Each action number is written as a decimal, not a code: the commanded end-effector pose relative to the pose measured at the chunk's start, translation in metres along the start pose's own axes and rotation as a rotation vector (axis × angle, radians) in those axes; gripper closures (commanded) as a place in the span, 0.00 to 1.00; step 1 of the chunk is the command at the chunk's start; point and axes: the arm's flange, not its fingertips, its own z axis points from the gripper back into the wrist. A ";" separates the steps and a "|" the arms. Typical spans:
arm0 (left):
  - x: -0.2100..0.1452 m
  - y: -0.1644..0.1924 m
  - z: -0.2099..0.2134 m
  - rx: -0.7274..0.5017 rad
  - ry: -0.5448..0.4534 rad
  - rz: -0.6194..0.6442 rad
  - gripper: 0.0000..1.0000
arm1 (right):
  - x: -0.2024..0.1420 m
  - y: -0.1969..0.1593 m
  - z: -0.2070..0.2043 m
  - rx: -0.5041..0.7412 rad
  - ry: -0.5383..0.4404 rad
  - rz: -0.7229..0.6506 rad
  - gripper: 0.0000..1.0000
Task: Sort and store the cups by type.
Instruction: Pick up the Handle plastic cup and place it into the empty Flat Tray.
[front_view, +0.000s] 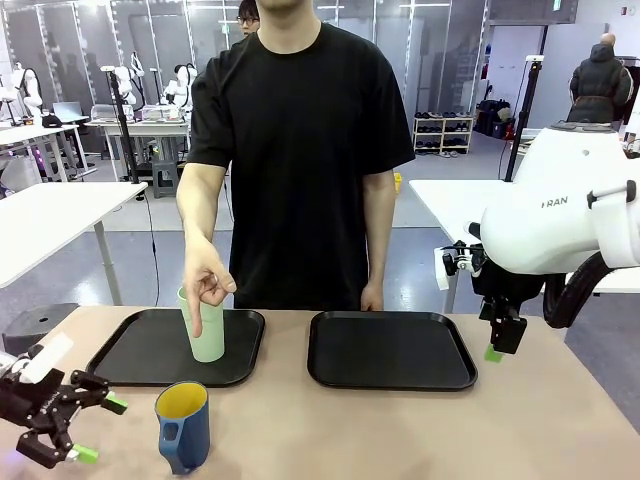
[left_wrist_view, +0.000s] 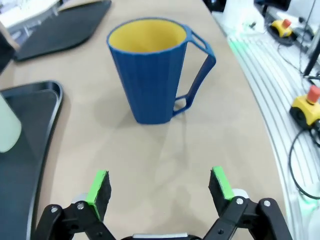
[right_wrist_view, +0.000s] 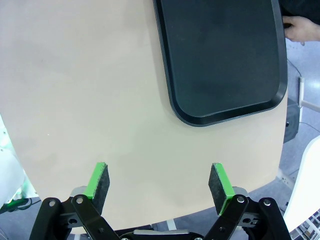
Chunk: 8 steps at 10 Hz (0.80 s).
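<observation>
A dark blue handled mug (front_view: 183, 425) with a yellow inside stands upright on the tan table near the front edge, left of centre. My left gripper (front_view: 92, 428) is open just left of it, fingers pointing at it. In the left wrist view the mug (left_wrist_view: 152, 72) stands ahead of the open left gripper (left_wrist_view: 161, 182), handle to the picture's right. A pale green tumbler (front_view: 205, 328) stands on the left black tray (front_view: 140, 358); the person's hand (front_view: 207, 282) points a finger down at it. My right gripper (front_view: 500, 340) hangs open above the table's right side, empty, also seen as the right gripper (right_wrist_view: 159, 182).
A second black tray (front_view: 390, 350) lies right of centre, with nothing on it; in the right wrist view this tray (right_wrist_view: 225, 55) sits ahead with the person's other hand (right_wrist_view: 300, 27) beyond it. The person stands at the far edge.
</observation>
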 end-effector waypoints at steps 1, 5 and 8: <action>-0.007 -0.022 -0.023 0.035 -0.152 -0.074 0.00 | 0.000 0.000 0.000 -0.010 -0.002 -0.011 0.00; -0.013 -0.019 -0.045 0.076 -0.249 -0.036 0.00 | 0.000 0.000 0.000 -0.010 -0.002 -0.011 0.00; 0.027 0.008 -0.023 0.048 -0.211 0.016 0.00 | 0.000 0.000 0.000 -0.010 -0.002 -0.011 0.00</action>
